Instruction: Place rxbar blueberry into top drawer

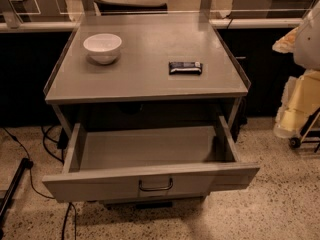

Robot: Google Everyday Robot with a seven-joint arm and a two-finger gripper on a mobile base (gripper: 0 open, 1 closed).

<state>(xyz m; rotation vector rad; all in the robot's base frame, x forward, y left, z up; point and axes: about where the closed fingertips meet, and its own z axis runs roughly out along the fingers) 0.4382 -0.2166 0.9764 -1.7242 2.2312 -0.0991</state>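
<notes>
Navy rxbar blueberry [185, 68] lies flat, long axis left-right; whether any of the end effector is in view can't be told.

No claw or wrist can be made out for certain in the camera's view, so the claw's pose and state cannot be told. What does belong to the robot is a pale, rounded, blurred casing [309, 36], cut off by the right edge in the upper part of the view. It is part of the arm, but which part cannot be told. Where this shape lies relative to the claw cannot be told either.
</notes>
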